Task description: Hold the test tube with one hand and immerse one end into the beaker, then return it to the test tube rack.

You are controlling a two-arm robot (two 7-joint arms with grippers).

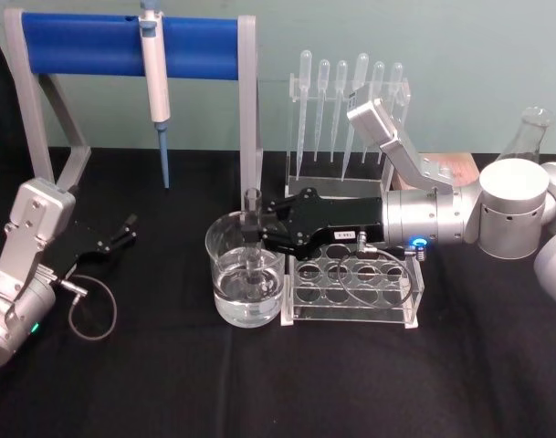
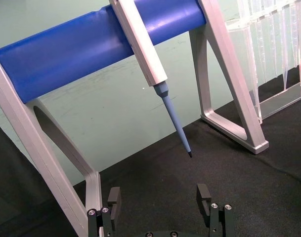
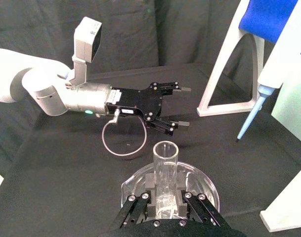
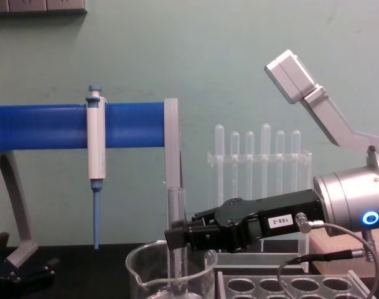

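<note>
Right gripper (image 1: 253, 241) clamps the upright tube (image 1: 251, 203), lower end dipped in the beaker (image 1: 225, 297) (part-filled with clear liquid); left gripper (image 1: 125, 230) rests at left, jaws apart, holding nothing.

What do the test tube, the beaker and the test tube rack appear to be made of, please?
The test tube, gripped in the right tool, looks like clear glass: thin, see-through wall with glints. The beaker looks like glass too: transparent wall, glossy rim. The test tube rack seems clear acrylic, judging by its flat plates with pale edges.
</note>
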